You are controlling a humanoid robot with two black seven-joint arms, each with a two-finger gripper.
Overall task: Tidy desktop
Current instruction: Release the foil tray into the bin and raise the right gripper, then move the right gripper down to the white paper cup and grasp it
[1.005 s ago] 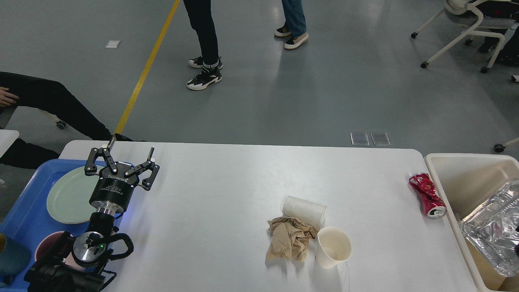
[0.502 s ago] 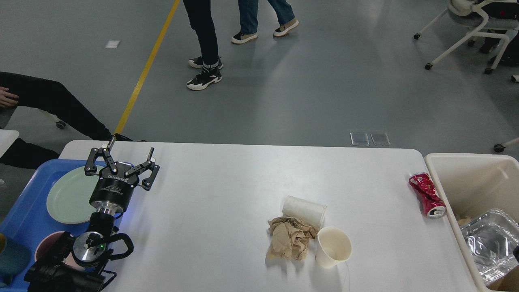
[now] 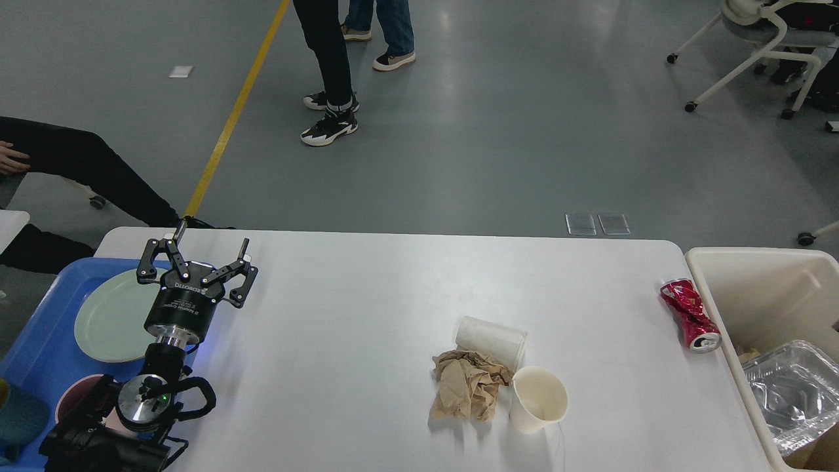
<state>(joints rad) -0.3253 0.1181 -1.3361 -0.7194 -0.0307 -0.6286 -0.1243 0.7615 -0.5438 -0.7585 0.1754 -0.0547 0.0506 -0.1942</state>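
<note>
The white desktop point(image 3: 367, 308) fills the lower part of the head view. On it lie a crumpled brown paper napkin point(image 3: 467, 387), a white paper cup on its side point(image 3: 491, 337), an upright white paper cup point(image 3: 537, 406) and a crushed red can point(image 3: 689, 314) near the right edge. My left gripper point(image 3: 208, 248) is open and empty, held above the desktop's far left part beside the blue tray. My right gripper is out of view.
A blue tray point(image 3: 39, 347) at the left holds a pale green plate point(image 3: 108, 318), a pink bowl point(image 3: 72, 396) and a teal item. A cream bin point(image 3: 773, 295) at the right holds a foil tray point(image 3: 790, 393). People's legs and chairs stand beyond the table.
The foil tray has dropped lower into the cream bin and settled there. A person behind the table walked left. My left arm has not moved.
</note>
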